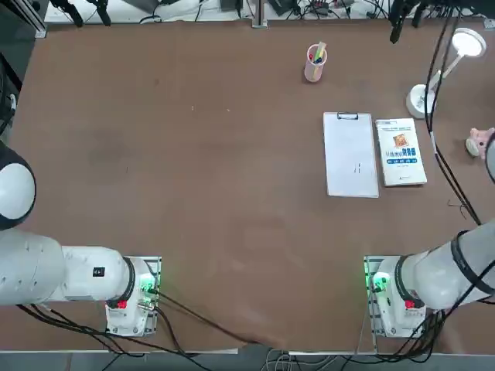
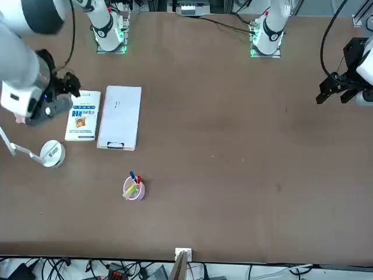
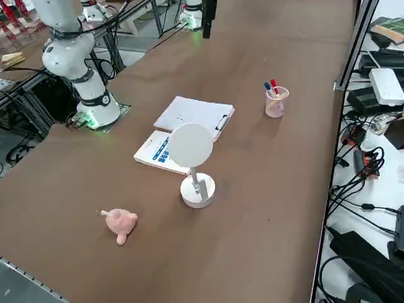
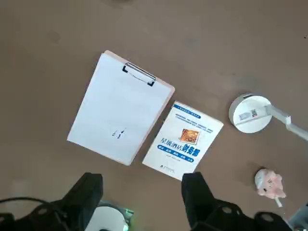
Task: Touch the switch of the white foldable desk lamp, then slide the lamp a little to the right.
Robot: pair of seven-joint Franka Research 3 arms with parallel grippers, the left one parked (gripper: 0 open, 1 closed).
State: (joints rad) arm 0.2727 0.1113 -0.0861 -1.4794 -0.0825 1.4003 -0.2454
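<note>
Right pincer raised (fingers spread).

From the wrist camera the lamp loses its arm and head past the frame edge. Overhead, the pink toy is chopped by the edge. Facing the robot, the lamp's head is cut off too. The switch is too small to spot anywhere.

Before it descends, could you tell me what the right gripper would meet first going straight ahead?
Probably the book: the open right gripper points down at the edge where it adjoins the clipboard, though depth is unclear.
</note>
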